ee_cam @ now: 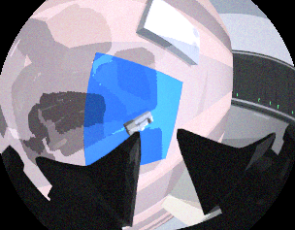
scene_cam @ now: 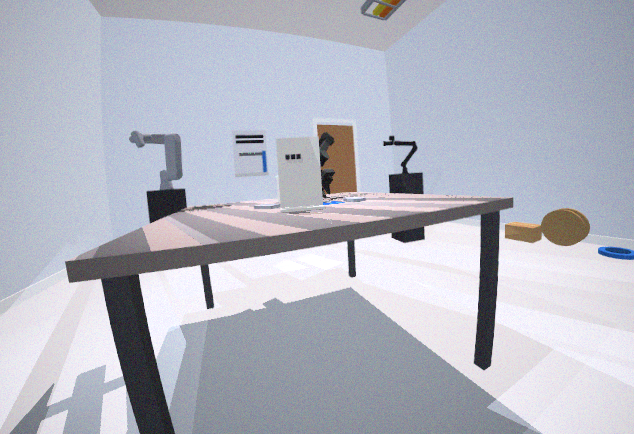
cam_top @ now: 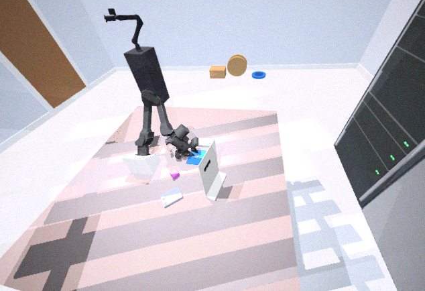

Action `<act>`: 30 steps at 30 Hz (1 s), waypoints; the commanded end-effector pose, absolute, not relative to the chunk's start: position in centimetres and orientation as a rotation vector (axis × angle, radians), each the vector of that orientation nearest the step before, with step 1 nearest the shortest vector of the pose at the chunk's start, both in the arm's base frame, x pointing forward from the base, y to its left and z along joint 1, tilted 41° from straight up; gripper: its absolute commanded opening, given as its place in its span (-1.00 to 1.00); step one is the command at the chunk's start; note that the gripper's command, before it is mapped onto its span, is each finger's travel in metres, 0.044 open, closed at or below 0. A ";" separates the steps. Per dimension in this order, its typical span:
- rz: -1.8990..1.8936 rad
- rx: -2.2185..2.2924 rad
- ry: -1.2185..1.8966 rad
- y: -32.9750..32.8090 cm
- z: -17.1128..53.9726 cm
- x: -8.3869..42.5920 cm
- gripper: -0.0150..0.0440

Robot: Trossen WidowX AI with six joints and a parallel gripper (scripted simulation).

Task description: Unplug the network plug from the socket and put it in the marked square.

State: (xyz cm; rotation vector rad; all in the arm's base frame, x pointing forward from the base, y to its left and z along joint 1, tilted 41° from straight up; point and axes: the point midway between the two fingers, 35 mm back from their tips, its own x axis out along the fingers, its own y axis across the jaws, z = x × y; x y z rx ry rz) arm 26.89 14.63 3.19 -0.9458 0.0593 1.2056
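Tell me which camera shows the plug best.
The wrist view: the plug lies small and grey on the blue square, just beyond the open gripper. The top view shows only a pale speck there; in the exterior view, the panel hides it.

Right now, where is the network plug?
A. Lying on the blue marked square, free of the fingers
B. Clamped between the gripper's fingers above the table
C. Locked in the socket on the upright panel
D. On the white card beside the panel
A. The wrist view shows the small grey network plug lying on the blue marked square, ahead of the open gripper, whose dark fingers stand apart on either side without touching it.
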 end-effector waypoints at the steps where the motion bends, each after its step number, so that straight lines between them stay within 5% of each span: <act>1: 1.208 -0.949 0.054 14.4 3.4 26.7 0.04; 30: 1.213 -0.957 0.064 12.1 5.3 27.3 0.04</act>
